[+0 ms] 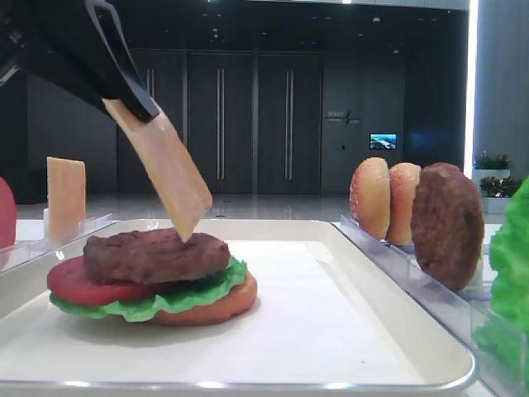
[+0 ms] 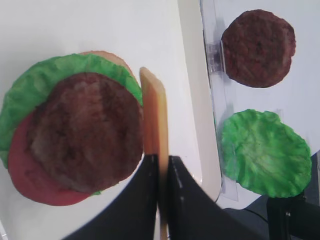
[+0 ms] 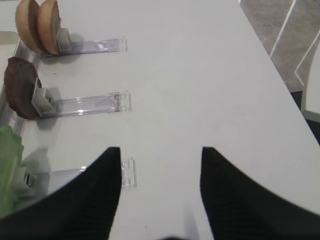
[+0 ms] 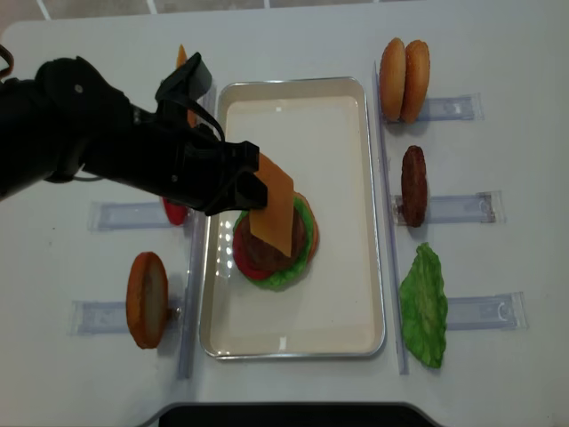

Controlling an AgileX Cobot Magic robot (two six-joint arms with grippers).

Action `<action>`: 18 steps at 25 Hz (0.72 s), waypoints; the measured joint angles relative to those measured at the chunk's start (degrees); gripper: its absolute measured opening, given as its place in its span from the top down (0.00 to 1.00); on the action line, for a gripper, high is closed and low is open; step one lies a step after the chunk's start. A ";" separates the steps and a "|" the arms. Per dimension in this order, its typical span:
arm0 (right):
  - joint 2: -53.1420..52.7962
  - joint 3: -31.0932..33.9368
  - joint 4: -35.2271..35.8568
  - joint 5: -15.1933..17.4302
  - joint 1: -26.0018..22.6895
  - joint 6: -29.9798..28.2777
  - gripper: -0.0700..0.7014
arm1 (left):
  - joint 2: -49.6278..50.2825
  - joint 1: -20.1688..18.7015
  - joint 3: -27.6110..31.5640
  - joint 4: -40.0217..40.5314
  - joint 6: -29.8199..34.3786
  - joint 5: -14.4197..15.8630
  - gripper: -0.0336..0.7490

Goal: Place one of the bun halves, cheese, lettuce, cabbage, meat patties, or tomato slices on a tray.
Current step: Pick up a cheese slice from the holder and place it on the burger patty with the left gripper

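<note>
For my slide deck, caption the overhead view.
Left gripper lowers a cheese slice onto the patty of a burger stack on the tray.

Looks like a demo setup in an office lobby or showroom, not a kitchen. Tall dark double doors [image 1: 254,124] and a small lit wall screen [image 1: 383,141] are seen behind a white table [image 4: 498,53]. Potted plants [image 1: 491,160] are parked by a bright light strip. Toy burger parts are stood in clear plastic racks [image 3: 90,103] around a tray [image 4: 293,342].
</note>
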 joint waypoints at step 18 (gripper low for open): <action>0.00 0.00 0.00 0.00 0.00 0.00 0.46 | 1.51 0.40 2.98 -2.69 3.72 -0.60 0.93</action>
